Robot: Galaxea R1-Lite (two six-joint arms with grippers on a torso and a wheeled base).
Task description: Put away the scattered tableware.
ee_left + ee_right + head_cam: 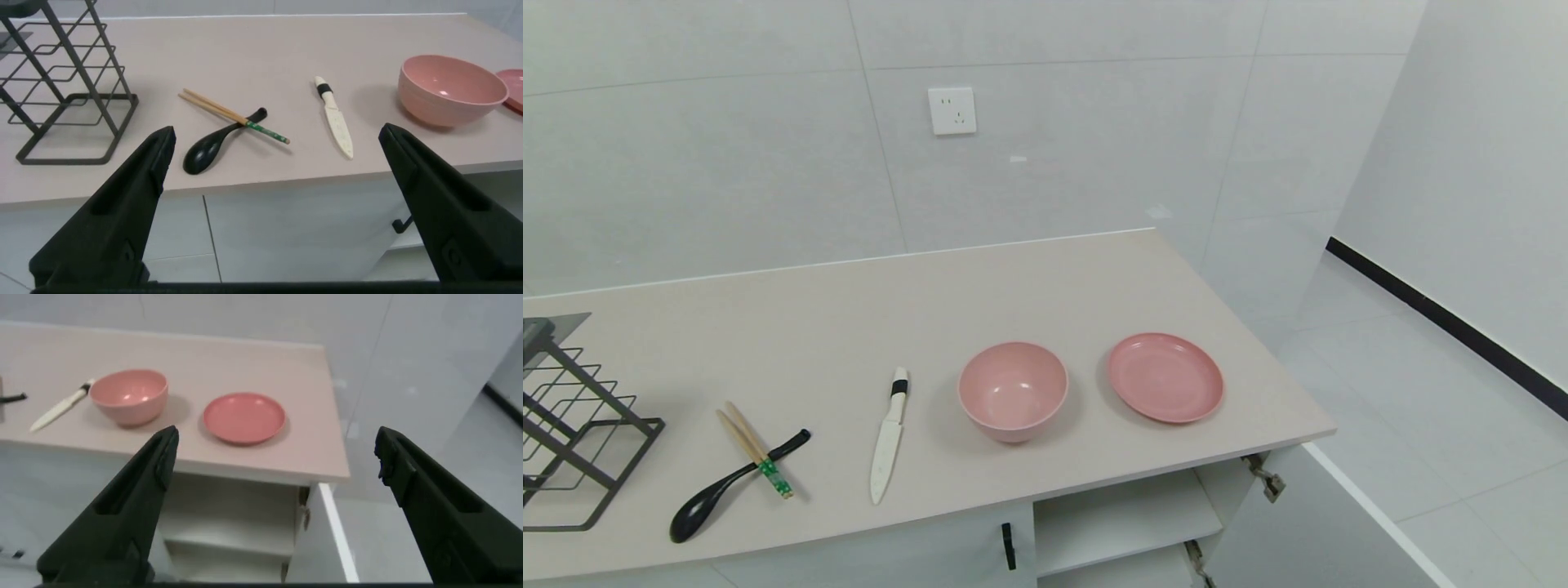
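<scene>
On the beige counter [849, 310] lie a pink bowl [1013, 390], a pink plate [1165, 376], a white knife with a black band [889, 437], a black spoon [727, 486] and wooden chopsticks [754, 452] crossing the spoon's handle. My left gripper [278, 155] is open, held in front of the counter's edge, facing the black spoon [214, 147], the chopsticks [233, 115] and the knife [335, 118]. My right gripper [274, 457] is open too, back from the counter, facing the pink plate [244, 418] and the pink bowl [129, 396].
A dark wire dish rack [572, 416] stands at the counter's left end, seen also as the rack [69, 77] in the left wrist view. Below the counter a cabinet door [1331, 523] hangs open at the right, showing a shelf [1123, 518]. A wall socket [952, 110] sits above.
</scene>
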